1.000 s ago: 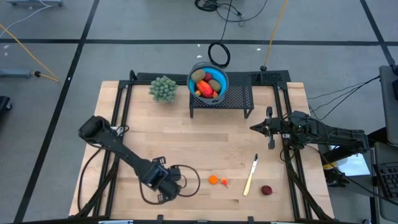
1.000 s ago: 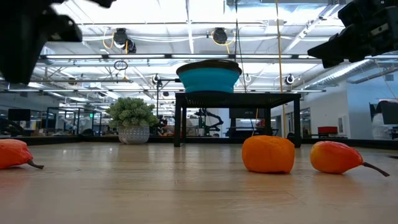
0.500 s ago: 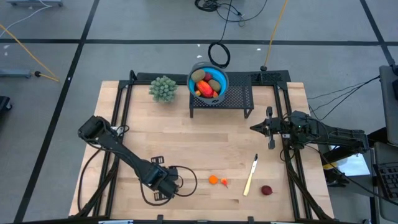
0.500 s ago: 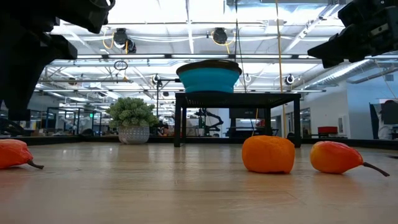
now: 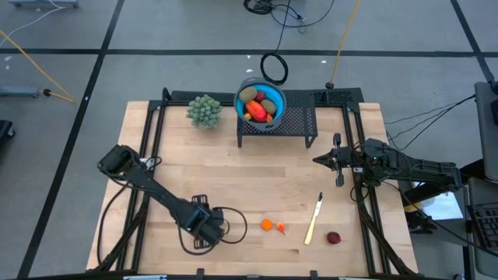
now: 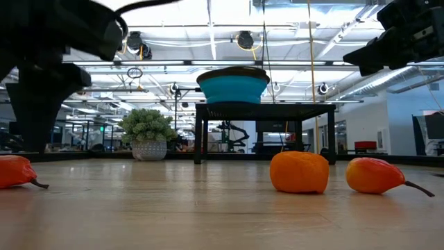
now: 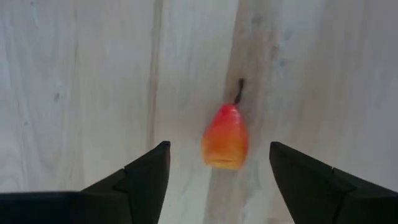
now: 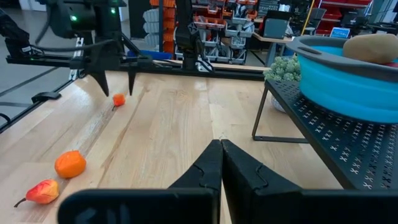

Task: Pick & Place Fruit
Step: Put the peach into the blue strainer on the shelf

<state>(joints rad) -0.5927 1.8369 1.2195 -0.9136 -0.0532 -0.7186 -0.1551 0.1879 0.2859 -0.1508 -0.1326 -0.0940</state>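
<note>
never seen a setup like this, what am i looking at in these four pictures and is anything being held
It is a robot with two dark arms at a wooden table. One picture looks straight down, one looks level across the tabletop, and two come from cameras on the wrists.

The left claw hangs open, fingers pointing down, over a small orange-red pear-shaped toy fruit lying on the wood between the fingers; it grips nothing. The right claw waits shut and empty at the right side.

On the table lie two small orange fruits, a pale stick and a dark red round fruit. At the back, a blue bowl of fruit sits on a black stand, beside a green plant ball.
</note>
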